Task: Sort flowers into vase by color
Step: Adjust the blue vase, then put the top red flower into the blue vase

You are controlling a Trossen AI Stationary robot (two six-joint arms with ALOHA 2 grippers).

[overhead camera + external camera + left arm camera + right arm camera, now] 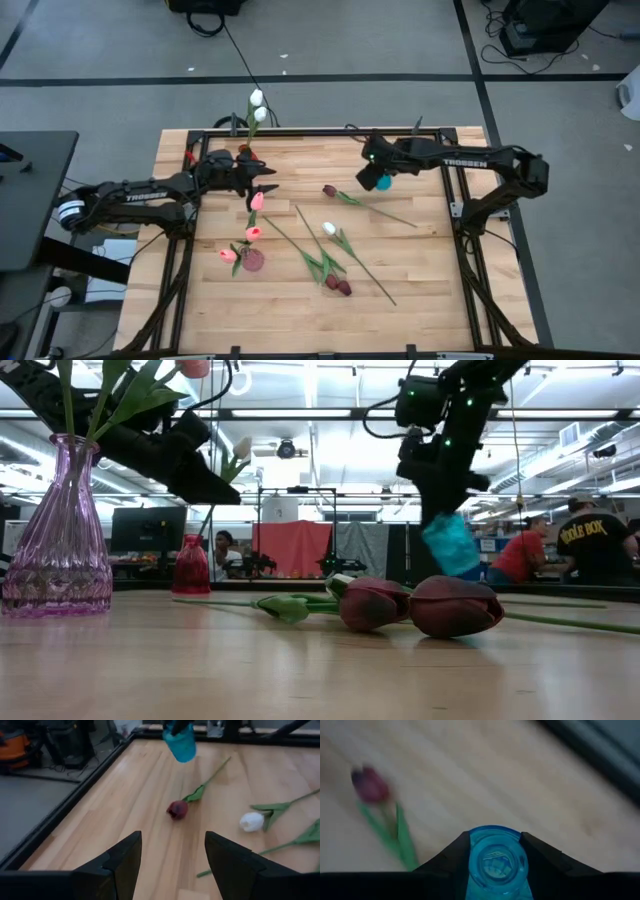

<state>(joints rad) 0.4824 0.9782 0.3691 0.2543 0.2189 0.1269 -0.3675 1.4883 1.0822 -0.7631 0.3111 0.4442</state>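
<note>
My right gripper (377, 178) is shut on a small blue vase (450, 546) above the table's far middle. My left gripper (268, 189) hovers open and empty over the table's far left (172, 845). A maroon tulip (330, 190) lies flat between them, its stem running toward the right. A white tulip (328, 228) and two maroon tulips (340, 287) lie farther toward the near edge. A pink glass vase (252, 259) stands upright with pink tulips (254, 232) in it. A red vase (192, 565) near the far edge holds white tulips (258, 105). My right gripper pinches the blue vase's neck between its two fingers, one on each side. The fingers come from above, slanting down. The vase is lifted clear of the table and hangs tilted below the fingers (440, 480).
A dark metal frame (455, 200) runs around the wooden table top (420, 290). The near right part of the wood is bare. In the low view, people (598, 555) stand in the room beyond the table.
</note>
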